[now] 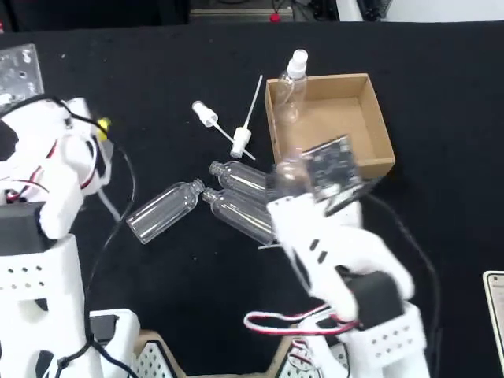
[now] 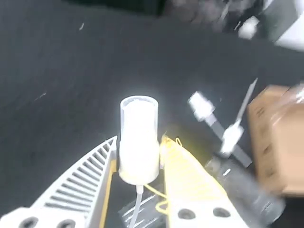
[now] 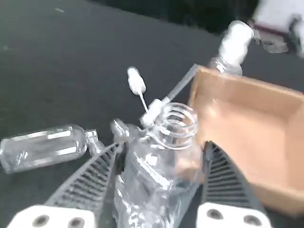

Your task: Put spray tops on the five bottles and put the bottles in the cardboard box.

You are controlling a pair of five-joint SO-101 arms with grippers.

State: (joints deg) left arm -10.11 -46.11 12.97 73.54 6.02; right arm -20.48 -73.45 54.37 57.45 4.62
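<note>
Black cloth table spreads under both arms, with an open brown cardboard box toward its far right.

1 clear capped bottle, wearing a white spray top, stands upright in the box's far left corner.

Left of the box, 3 uncapped clear plastic bottles lie on their sides. The outer lying bottle is off to the left. The farther lying bottle and the nearer lying bottle rest side by side, close to the box.

Beyond them lie 2 loose white tops with long dip tubes: the far loose top and the near loose top, the near one's tube slanting toward the box.

The right gripper is spread about as wide as a bottle and clamps the held open bottle by its body, its threaded neck uncapped, just beside the box's near left corner.

The left gripper, over the table's left side and well apart from the box, is drawn in narrow — pinching the held white spray top, whose thin tube trails back between the fingers.
</note>
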